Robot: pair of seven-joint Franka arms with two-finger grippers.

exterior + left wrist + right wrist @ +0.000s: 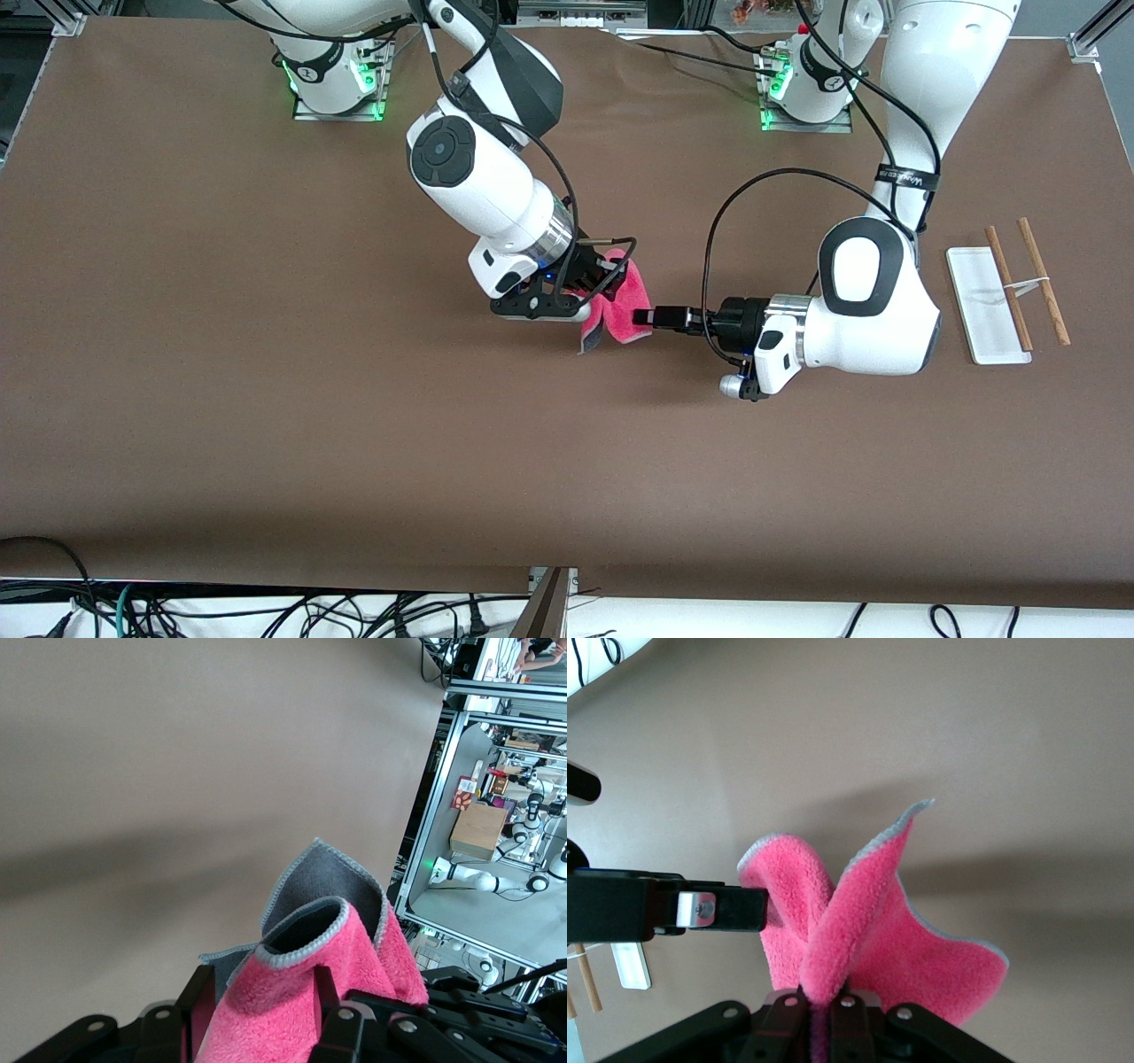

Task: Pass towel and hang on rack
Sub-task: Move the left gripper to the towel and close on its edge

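Note:
The pink-red towel hangs in the air over the middle of the table, pinched at its top by my right gripper, which is shut on it. In the right wrist view a fold of the towel rises out of the closed right gripper. My left gripper reaches in level from the left arm's end, open, its fingers either side of a pink fold of the towel with the grey reverse showing. The rack stands toward the left arm's end of the table.
The rack's two brown rods and white crosspiece sit over its white base. A black cable loops above the table from the left arm's wrist. Brown table surface surrounds both arms; cables lie below the table's near edge.

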